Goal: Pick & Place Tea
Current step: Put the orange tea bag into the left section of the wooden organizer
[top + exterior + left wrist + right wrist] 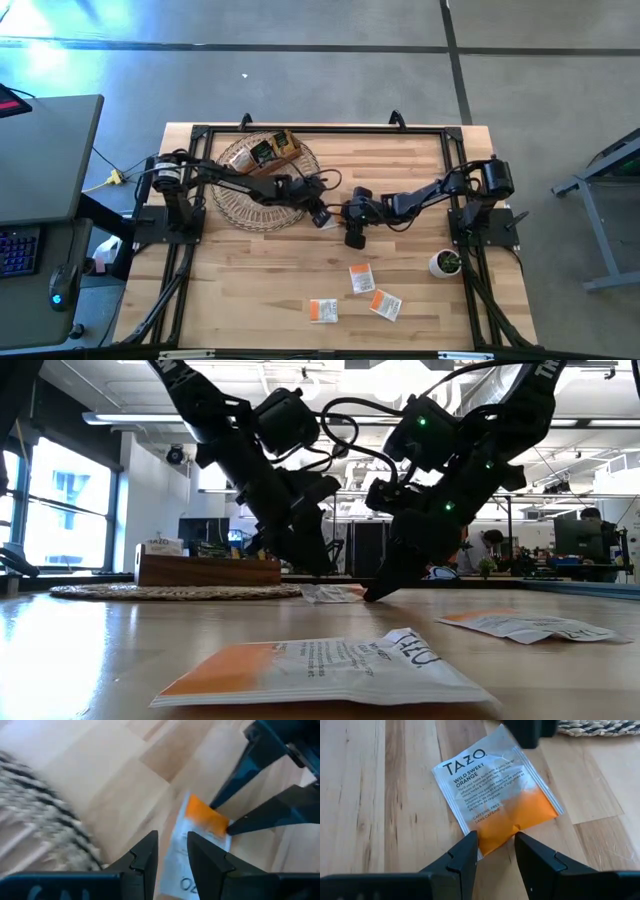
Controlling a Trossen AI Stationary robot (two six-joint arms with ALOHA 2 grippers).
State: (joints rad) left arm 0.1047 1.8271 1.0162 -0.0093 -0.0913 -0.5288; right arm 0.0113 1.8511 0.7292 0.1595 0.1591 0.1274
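A white tea sachet with an orange end (495, 795) lies flat on the table between my two grippers, also visible in the low view (330, 593). My right gripper (496, 845) is open low over the table, its fingers either side of the sachet's orange corner. My left gripper (172, 851) is narrowly open at the sachet's opposite white corner, and appears in the high view (322, 214) and beyond the sachet in the right wrist view (530, 732). Three more orange-and-white sachets (361, 279) (386, 304) (323, 310) lie flat nearer the table's near edge. My left gripper stands over the sachet's white corner (507, 745), slanting down from the table's left; I cannot tell whether it touches. My right gripper's fingers (465, 852) flank the orange corner (495, 836), slanting down from the table's right; I cannot tell whether they touch. The sachet lies on the table.
A round woven mat (268, 180) with a brown wooden box (272, 150) on it sits at the far left, just behind my left arm. A small white pot with a plant (446, 263) stands near the right edge. Bare wood lies at the near left.
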